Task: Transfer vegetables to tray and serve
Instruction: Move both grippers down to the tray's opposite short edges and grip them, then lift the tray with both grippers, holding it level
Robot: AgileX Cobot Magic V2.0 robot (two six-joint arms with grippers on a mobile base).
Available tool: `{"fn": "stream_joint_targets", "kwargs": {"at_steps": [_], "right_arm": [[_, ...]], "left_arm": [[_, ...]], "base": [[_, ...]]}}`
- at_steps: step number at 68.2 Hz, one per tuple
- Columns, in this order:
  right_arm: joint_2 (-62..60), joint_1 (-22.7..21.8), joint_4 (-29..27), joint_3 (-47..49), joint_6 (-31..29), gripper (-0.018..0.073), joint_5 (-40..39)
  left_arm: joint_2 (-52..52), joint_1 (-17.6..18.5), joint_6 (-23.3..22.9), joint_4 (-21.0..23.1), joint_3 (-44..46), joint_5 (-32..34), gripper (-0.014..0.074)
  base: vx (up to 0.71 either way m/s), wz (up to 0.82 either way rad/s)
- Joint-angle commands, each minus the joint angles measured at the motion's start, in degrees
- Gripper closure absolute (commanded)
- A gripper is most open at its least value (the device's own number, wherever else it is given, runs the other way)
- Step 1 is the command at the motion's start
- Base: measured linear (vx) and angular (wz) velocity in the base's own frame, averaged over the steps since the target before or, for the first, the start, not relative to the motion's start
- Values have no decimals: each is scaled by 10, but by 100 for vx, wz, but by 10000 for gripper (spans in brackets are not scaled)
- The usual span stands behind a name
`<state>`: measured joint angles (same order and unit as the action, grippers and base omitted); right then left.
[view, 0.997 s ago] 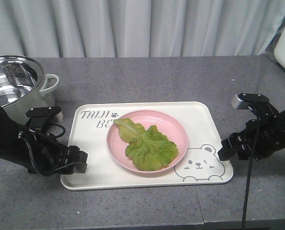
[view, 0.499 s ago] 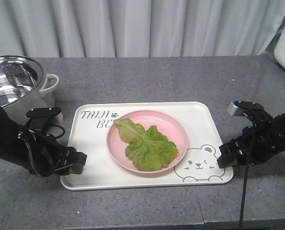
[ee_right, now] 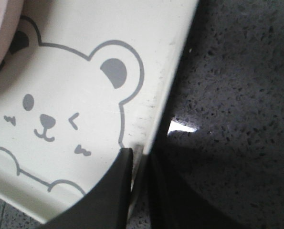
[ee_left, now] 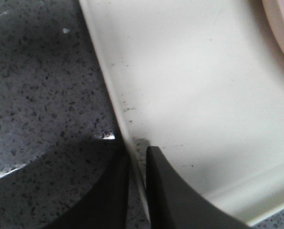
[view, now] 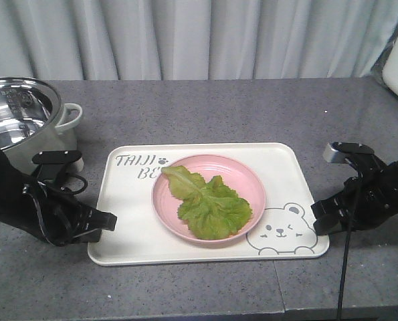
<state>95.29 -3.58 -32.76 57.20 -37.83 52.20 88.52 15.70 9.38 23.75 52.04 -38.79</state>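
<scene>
1. My left gripper (ee_left: pixel 136 161) pinches the left rim of the cream-white rectangular plastic tray (view: pixel 128 200), one finger inside the lip and one outside. My right gripper (ee_right: pixel 139 157) pinches the right rim beside the printed bear in the same way.
2. The green crinkled lettuce leaf (view: pixel 209 204) lies on the round pink plate (view: pixel 160 200), which sits mid-tray. The transfer looks done, so I judge the step in hand to be lifting and serving the tray.
3. Both holds sit toward the tray's near corners rather than mid-edge. I expect the far side to droop, so I should raise slowly and correct any tilt at once.
4. Both arms should rise at one rate with the spacing between them fixed. Otherwise the thin rim may flex or slip out of a pinch.
5. The plate looks loose on smooth plastic, so I should hold the tray level and start and stop gently.
6. The stainless steel pot (view: pixel 18 114) stands close to my left arm on the grey speckled bench (view: pixel 219 107). My path should lead away from it.
</scene>
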Motion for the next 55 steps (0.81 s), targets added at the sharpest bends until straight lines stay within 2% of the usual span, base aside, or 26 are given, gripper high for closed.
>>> {"fn": "stream_joint_targets", "kwargs": {"at_steps": [1,23,47,55], "right_arm": [[-23,3,-41,14,-15,566,36],[-85,3,-60,14,-12,564,53],[-176,3,-83,14,-13,564,92],[-203,3,-95,14,-13,564,111]], "left_arm": [[-29,7,10,38,15,17,605],[-103,7,10,36,15,14,605],[-209,7,10,16,15,-20,605],[-246,7,-3,-4,15,-35,605]], "base": [[0,0],[0,0],[0,0],[0,0]]}}
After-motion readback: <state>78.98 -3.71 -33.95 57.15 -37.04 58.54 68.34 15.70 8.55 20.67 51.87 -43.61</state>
